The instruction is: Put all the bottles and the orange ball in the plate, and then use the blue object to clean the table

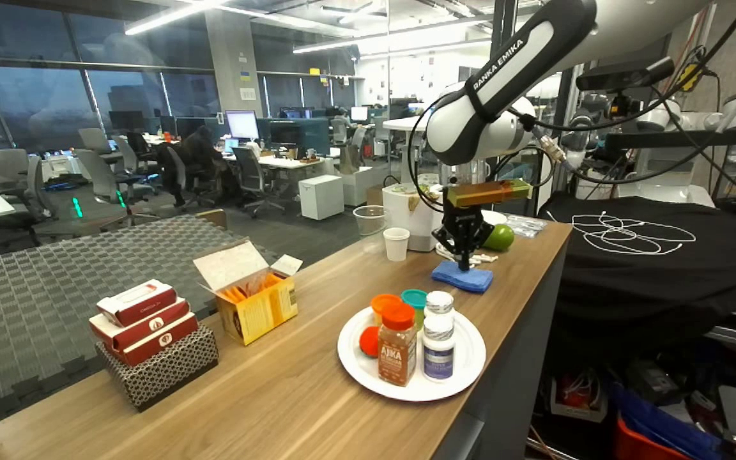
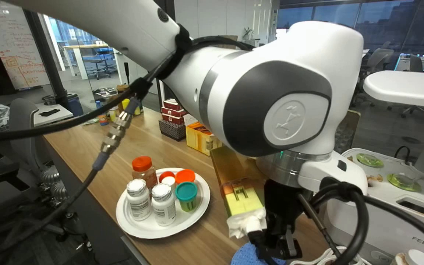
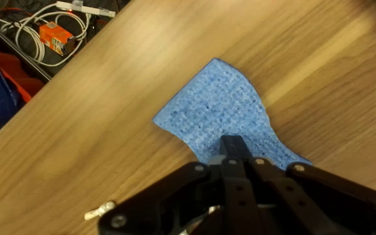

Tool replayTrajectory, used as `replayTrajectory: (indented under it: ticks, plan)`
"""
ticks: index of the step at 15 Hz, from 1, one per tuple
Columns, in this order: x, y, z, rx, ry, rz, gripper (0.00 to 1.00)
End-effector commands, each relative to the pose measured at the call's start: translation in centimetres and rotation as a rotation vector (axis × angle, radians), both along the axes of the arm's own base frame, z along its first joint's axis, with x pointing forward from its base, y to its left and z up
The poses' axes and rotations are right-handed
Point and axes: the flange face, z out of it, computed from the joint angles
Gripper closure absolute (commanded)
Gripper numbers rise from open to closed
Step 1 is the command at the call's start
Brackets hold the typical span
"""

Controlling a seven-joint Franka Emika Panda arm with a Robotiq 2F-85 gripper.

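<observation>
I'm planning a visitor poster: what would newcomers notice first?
Probably the big white and black robot arm, looming across an exterior view. Then the flat blue sponge under its shut jaws on the wooden table, and the round white plate holding small capped bottles and a red-orange ball.

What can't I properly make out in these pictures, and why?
Blue sponge: in an exterior view, cut off by the bottom edge; in the wrist view, partly covered by the gripper.
Orange ball: in an exterior view, partly behind the brown bottle.
Small white item: in an exterior view, partly hidden by a white bottle.
That bottle's fine print: too small there.
</observation>
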Motion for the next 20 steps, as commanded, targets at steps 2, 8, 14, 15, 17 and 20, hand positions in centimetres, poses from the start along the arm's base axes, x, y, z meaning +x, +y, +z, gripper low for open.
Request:
replayTrajectory:
  ticks: [2,8,14,15,17,20]
  plan:
    - [0.5,-0.2,-0.7,-0.029,0.007,-0.042,1.00]
    - [1.2,1.0,-0.1,-0.016,-0.004,-0.016,1.00]
    - [3.2,3.7,1.2,0.023,-0.040,0.039,1.00]
    - [3.5,4.2,1.2,0.020,-0.041,0.046,1.00]
    - [3.7,4.5,1.4,0.009,-0.046,0.054,1.00]
    - [2.9,3.9,1.7,-0.019,-0.041,0.037,1.00]
